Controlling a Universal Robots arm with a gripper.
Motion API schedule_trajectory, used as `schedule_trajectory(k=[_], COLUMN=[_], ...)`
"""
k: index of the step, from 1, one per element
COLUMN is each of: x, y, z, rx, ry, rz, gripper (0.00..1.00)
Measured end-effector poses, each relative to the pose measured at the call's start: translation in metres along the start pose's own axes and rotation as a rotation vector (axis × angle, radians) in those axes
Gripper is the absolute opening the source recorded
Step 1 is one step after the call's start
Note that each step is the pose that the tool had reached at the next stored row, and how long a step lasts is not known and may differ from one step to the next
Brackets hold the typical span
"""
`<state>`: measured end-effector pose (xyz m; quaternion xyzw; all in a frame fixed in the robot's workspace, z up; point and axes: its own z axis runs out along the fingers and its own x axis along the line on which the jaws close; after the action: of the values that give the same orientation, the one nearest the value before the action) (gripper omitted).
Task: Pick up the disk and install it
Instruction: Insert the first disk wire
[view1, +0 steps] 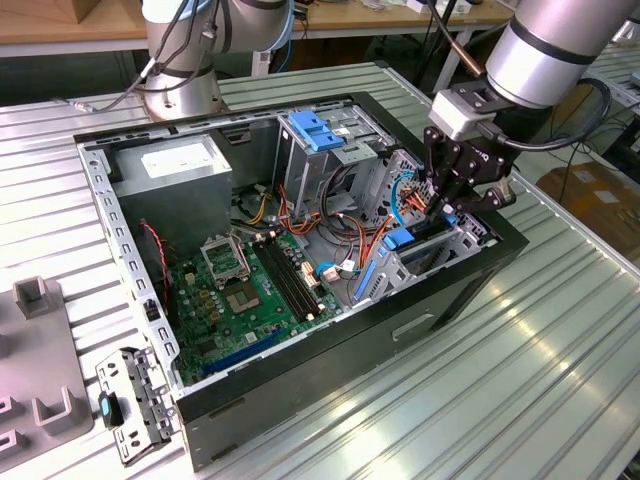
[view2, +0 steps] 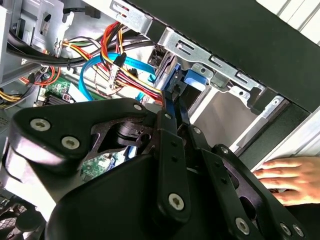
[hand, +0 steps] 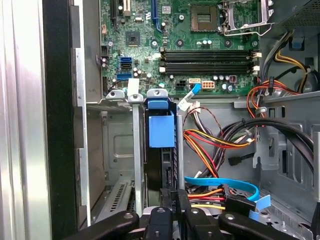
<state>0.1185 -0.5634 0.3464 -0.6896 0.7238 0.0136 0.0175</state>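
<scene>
A: Disk stands on edge in the bay at the case corner, beside the motherboard; I see its blue rail in the first wrist view.

B: Gripper?

A: Fingers pressed together on the disk's rail, seen in both wrist views. A hand rests outside the case.
</scene>
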Motion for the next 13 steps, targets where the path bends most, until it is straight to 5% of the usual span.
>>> schedule_trajectory(k=[13], x=[0.0016], y=[-0.0001], z=[0.0031], rx=[-0.0018], ry=[-0.002], rz=[0.007], gripper=[0.16])
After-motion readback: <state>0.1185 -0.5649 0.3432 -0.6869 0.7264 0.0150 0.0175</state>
